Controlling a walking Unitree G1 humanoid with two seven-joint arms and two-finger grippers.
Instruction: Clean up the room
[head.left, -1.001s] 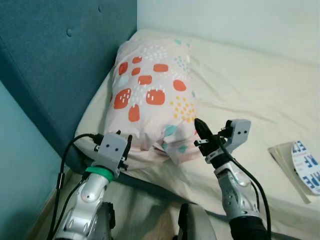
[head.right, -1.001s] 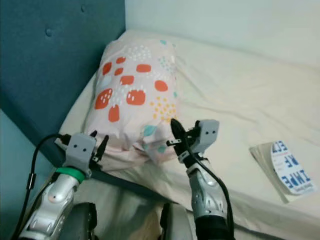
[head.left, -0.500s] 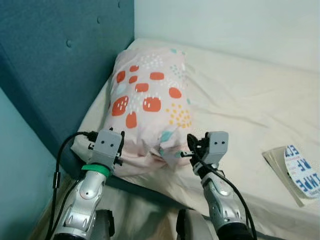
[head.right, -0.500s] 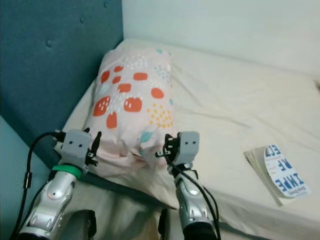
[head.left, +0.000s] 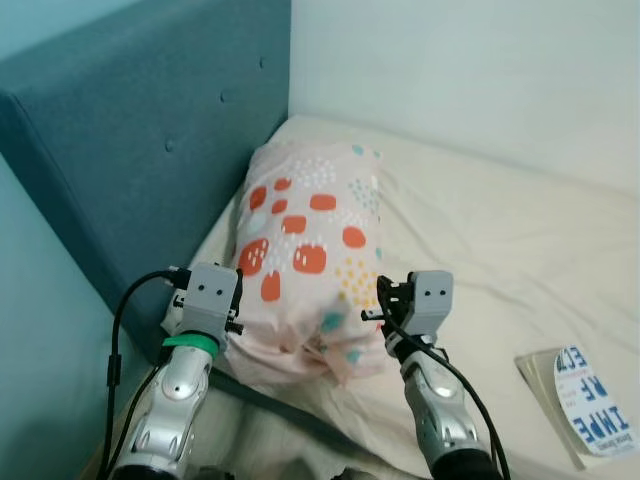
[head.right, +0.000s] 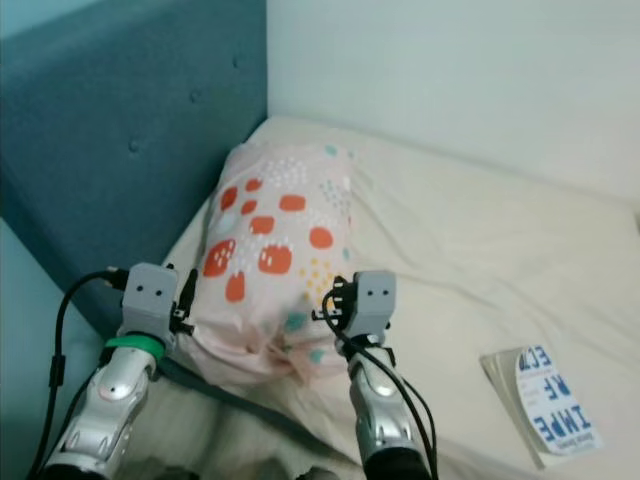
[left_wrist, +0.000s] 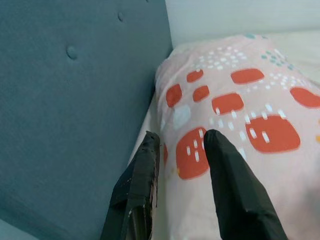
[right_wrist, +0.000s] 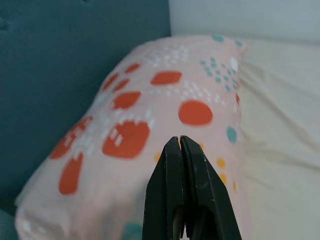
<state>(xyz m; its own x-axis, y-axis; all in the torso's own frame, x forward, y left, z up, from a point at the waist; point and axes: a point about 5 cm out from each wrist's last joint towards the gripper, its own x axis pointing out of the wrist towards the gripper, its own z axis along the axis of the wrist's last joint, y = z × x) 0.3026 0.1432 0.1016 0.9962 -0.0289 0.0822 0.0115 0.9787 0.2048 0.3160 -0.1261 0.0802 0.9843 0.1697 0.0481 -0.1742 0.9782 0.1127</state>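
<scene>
A pink pillow (head.left: 310, 250) with orange spots lies on the bed (head.left: 500, 240). It rests along the blue headboard (head.left: 130, 170), and its far end points to the corner where the headboard meets the pale wall (head.left: 470, 70).

The left gripper (left_wrist: 180, 145) is at the near end of the pillow, on the headboard side. Its two black fingers (left_wrist: 225, 175) are a little way apart, with nothing between them. One finger is in the air, clear of the pillow cover, and the other is in the air too, above and in front of the gap between the pillow and the headboard.

The right gripper (right_wrist: 180, 142) is at the near end of the pillow too, on the side away from the headboard. Its fingers are pressed tight together. I cannot tell if any pillow cloth is pinched between them.

The near end of the pillow looks bunched up and wrinkled between the two grippers.

A book (head.left: 585, 400) with a round blue and white label lies on the bed, well away from the pillow, on the robot's right.
</scene>
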